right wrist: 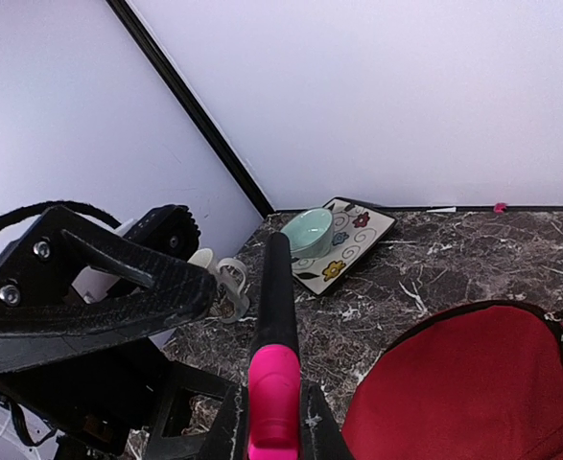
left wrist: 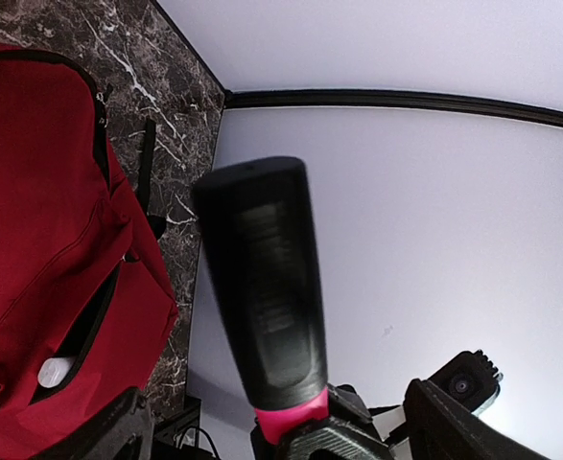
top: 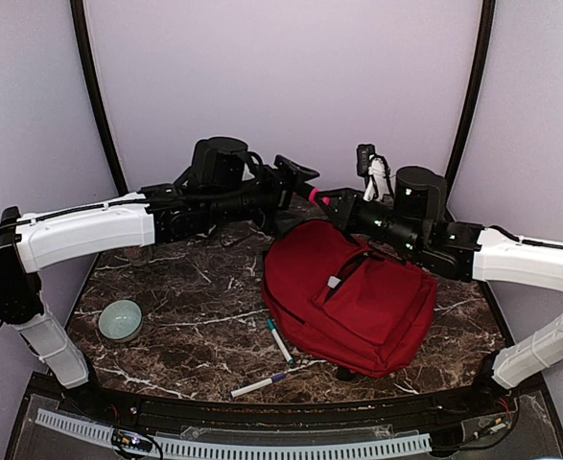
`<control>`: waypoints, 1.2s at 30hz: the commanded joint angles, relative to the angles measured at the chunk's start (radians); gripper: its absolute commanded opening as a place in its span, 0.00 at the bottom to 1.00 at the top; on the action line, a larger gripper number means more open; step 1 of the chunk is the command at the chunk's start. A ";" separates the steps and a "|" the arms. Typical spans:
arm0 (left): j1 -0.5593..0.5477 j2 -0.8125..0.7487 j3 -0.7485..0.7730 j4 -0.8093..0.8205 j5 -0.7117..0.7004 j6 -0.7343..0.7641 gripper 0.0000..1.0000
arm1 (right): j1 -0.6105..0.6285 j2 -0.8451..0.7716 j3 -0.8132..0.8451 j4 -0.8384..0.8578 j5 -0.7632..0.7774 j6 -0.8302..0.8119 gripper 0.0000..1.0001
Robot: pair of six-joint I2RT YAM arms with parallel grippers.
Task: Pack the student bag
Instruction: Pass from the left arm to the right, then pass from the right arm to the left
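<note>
Above, the bag [top: 377, 307], likely soft and light, slumps right of centre with the left gripper [top: 298, 177] spread empty at its far edge; left wrist shows its gaping pocket [left wrist: 82, 347], whose rim looks a good hold; right wrist shows the right gripper [right wrist: 273, 422] clamped on a stick [right wrist: 273, 287].

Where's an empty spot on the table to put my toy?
The biggest bare patch is the marble table between the green bowl and the student bag. A thin strip lies right of the bag. Crowded: the teal-tipped pen and purple-banded pen in front of the bag, and the back middle, where left gripper and right gripper meet at a black-and-pink stick.
</note>
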 commanded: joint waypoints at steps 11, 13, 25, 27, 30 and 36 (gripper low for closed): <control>0.046 -0.233 -0.169 0.119 0.205 0.553 0.88 | -0.132 -0.303 -0.096 -0.056 -0.263 0.033 0.00; 0.047 -0.253 -0.204 0.160 0.284 0.606 0.86 | -0.177 -0.343 -0.119 -0.082 -0.366 0.056 0.00; 0.066 -0.226 -0.220 0.333 0.597 0.737 0.73 | -0.337 -0.364 -0.085 -0.141 -0.942 0.175 0.00; 0.066 -0.213 -0.193 0.295 0.608 0.753 0.70 | -0.337 -0.355 -0.088 -0.120 -0.986 0.205 0.00; 0.066 -0.205 -0.196 0.295 0.622 0.746 0.63 | -0.338 -0.350 -0.113 -0.038 -1.035 0.273 0.00; 0.066 -0.198 -0.206 0.344 0.667 0.710 0.54 | -0.338 -0.350 -0.122 -0.014 -1.043 0.299 0.00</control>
